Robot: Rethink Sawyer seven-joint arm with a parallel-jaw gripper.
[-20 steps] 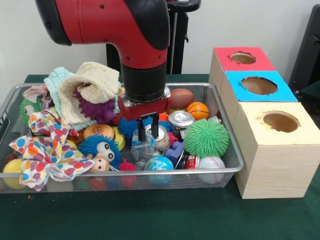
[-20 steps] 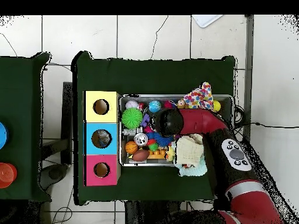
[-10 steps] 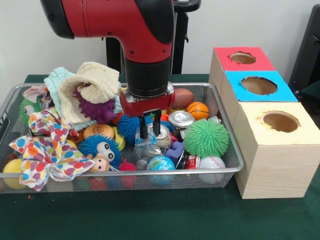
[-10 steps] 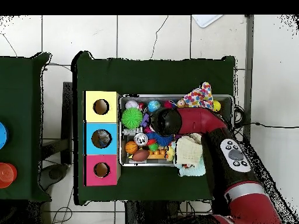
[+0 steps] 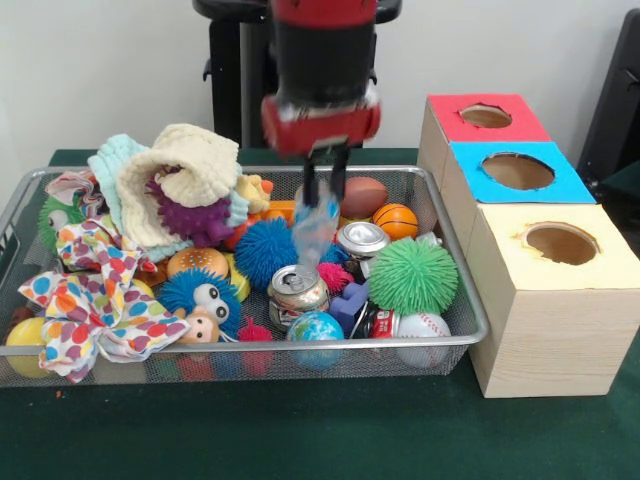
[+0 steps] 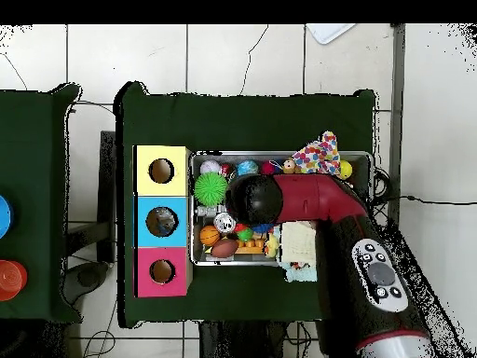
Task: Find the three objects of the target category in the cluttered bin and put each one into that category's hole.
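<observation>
Gripper [image 5: 322,190] raised above the wire bin [image 5: 455,285], fingers pinching a crumpled clear plastic bottle [image 5: 313,228] that hangs blurred over the clutter. Silver can [image 5: 297,290] lies below, at 6 o'clock from the bottle. Overhead, the arm [image 6: 317,200] hides gripper and bottle. Boxes [image 5: 520,240] stand at 3 o'clock.
</observation>
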